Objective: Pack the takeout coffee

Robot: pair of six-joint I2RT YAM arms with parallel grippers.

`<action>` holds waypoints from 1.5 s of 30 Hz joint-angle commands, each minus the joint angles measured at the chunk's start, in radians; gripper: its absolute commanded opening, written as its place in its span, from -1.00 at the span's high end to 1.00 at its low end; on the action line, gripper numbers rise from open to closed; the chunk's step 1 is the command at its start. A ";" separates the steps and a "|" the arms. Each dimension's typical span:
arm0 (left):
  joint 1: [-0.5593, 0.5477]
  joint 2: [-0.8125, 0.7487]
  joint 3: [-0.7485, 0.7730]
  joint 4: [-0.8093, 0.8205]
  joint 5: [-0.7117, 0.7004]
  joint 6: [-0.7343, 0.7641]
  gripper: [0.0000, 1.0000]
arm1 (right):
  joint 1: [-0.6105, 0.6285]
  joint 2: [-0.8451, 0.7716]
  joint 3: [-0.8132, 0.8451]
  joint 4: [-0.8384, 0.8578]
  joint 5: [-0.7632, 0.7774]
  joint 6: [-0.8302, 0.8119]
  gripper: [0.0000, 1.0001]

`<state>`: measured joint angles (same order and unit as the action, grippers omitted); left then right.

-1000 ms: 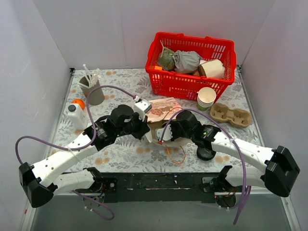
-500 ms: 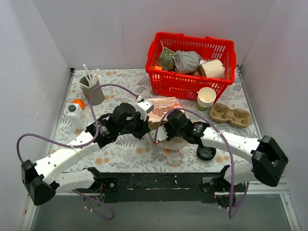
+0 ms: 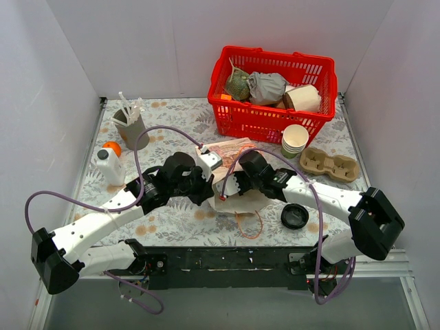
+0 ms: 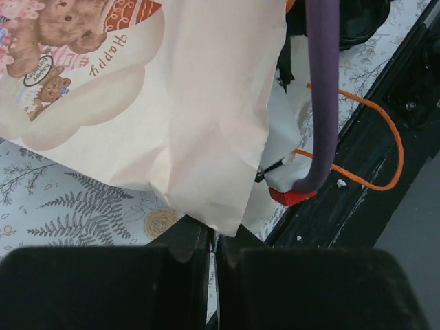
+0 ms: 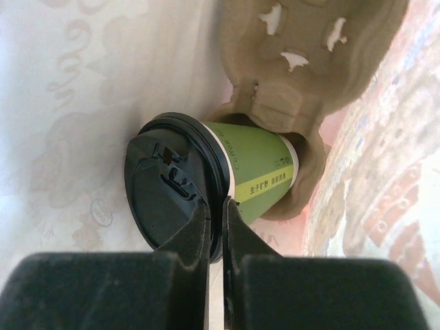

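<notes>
The left arm (image 3: pixel 103 220) and right arm (image 3: pixel 330 199) reach inward from opposite sides, wrists nearly meeting at centre. The left gripper (image 4: pixel 213 242) and right gripper (image 5: pixel 216 237) both have their jaws closed together.

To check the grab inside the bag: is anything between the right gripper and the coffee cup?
Nothing visible. The right gripper is shut right on the lid rim of the coffee cup, which sits in a cardboard carrier inside the bag.
</notes>
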<state>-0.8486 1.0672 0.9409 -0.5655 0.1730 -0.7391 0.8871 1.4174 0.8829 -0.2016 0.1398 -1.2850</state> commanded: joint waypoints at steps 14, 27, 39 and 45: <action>-0.015 -0.012 -0.011 0.033 0.143 -0.005 1.00 | -0.046 -0.070 -0.157 0.494 0.109 -0.042 0.02; -0.015 -0.010 -0.028 0.046 0.158 -0.005 1.00 | -0.028 -0.034 -0.223 0.837 0.155 0.004 -0.03; -0.015 -0.024 -0.039 0.061 0.157 -0.009 1.00 | -0.028 -0.009 -0.234 0.837 -0.029 0.219 -0.04; -0.015 -0.024 -0.042 0.072 0.137 -0.016 1.00 | -0.025 -0.008 -0.259 0.912 -0.104 0.377 -0.04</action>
<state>-0.8547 1.0634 0.9146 -0.5049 0.2977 -0.7422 0.8539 1.4132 0.6399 0.5919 0.1158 -1.0588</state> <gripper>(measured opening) 0.009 0.522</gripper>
